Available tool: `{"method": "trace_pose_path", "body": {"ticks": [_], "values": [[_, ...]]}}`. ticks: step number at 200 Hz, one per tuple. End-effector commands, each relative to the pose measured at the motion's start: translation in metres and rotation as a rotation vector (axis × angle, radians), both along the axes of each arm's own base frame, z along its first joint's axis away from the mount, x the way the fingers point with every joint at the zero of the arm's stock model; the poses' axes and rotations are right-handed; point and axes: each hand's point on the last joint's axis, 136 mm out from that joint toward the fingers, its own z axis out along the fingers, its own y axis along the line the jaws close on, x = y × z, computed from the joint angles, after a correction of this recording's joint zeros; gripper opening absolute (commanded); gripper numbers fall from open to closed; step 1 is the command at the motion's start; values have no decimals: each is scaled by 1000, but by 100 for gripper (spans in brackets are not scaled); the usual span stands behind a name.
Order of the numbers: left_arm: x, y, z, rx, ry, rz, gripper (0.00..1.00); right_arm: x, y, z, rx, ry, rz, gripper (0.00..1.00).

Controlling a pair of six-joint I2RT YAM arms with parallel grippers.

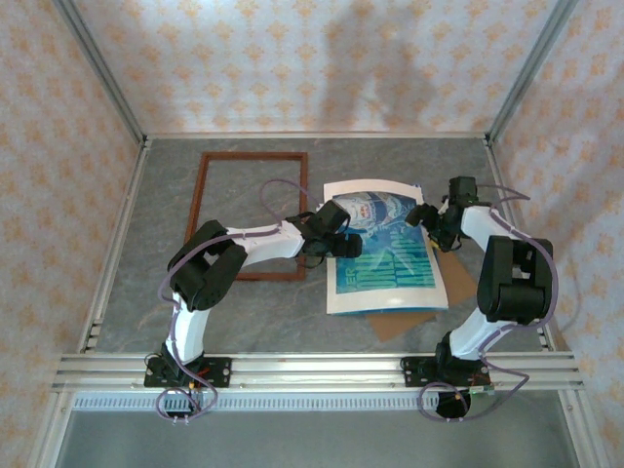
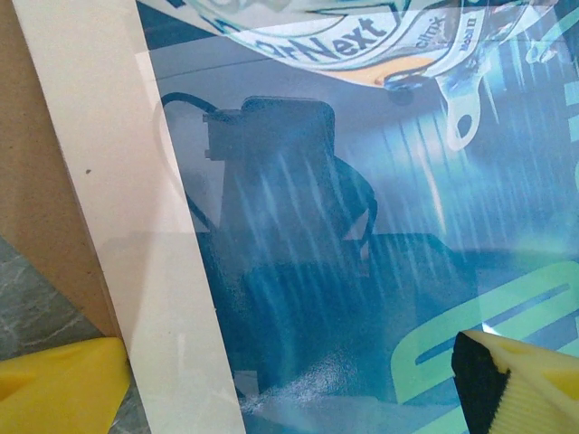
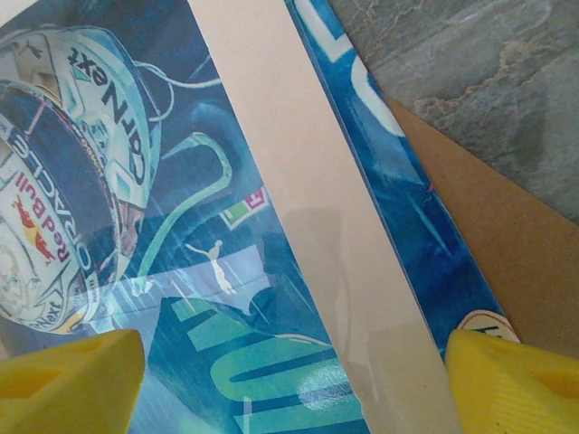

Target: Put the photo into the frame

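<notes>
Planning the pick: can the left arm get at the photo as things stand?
Probably yes: the open left end effector hangs right over the photo, nothing between. The cream mat lying on it may get gripped too.

We see a plain brown cardboard backing board (image 1: 398, 325) lying on the grey marbled table (image 1: 253, 312). A cream card mat border (image 3: 317, 181) lies over it.

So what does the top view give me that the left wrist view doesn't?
Top view adds: the frame, empty, left of the photo; both arms; the right hand at the photo's right edge. Left wrist adds: the left hand up close, its yellow fingertips spread wide, straddling the mat strip, and its reflection in the glossy print. Shared: photo, mat, brown board.
</notes>
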Motion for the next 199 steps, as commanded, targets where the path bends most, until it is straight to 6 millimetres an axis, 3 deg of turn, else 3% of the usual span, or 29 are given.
{"method": "trace_pose_path", "body": {"ticks": [1, 123, 199], "values": [[14, 12, -3, 2, -35, 50, 91, 3, 11, 17, 77, -45, 1, 86], [14, 15, -1, -1, -42, 64, 91, -4, -8, 18, 11, -38, -30, 87], [21, 11, 21, -100, -64, 88, 91, -8, -7, 3, 18, -9, -37, 85]]}}
